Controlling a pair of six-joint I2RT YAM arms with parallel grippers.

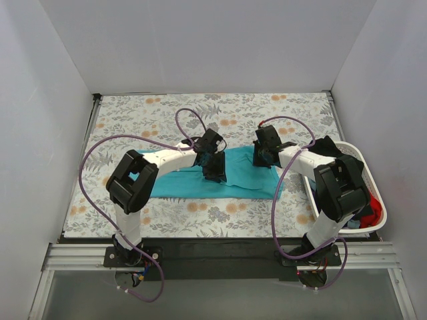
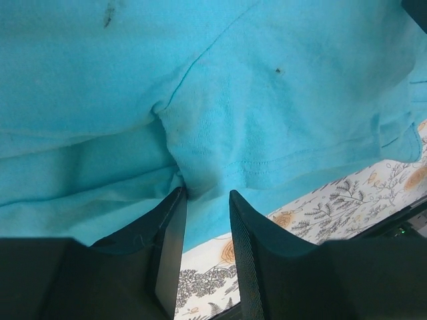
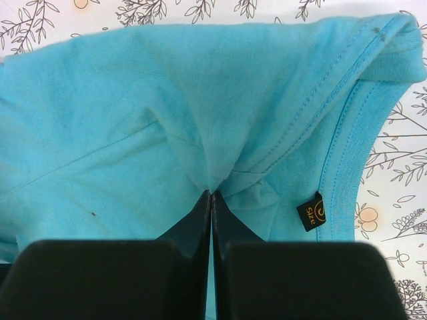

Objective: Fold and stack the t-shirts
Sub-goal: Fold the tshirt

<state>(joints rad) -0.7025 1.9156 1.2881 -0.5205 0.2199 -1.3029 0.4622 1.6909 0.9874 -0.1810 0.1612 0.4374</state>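
A teal t-shirt [image 1: 243, 179] lies spread across the middle of the floral tablecloth, and both grippers are down on it. In the left wrist view my left gripper [image 2: 207, 193] has its jaws apart at a puckered fold of the teal t-shirt [image 2: 267, 100], with tablecloth showing through the gap. My right gripper [image 3: 211, 193] is shut on a pinch of the teal t-shirt [image 3: 133, 100] near the collar, where a black size label [image 3: 311, 211] shows. From above, the left gripper [image 1: 215, 170] is near the shirt's centre and the right gripper [image 1: 261, 159] is at its right part.
A white basket [image 1: 363, 160] stands at the right table edge behind the right arm, holding a black shirt [image 1: 330, 148] and a red one [image 1: 375, 207]. White walls enclose the table on three sides. Purple cables loop over both arms.
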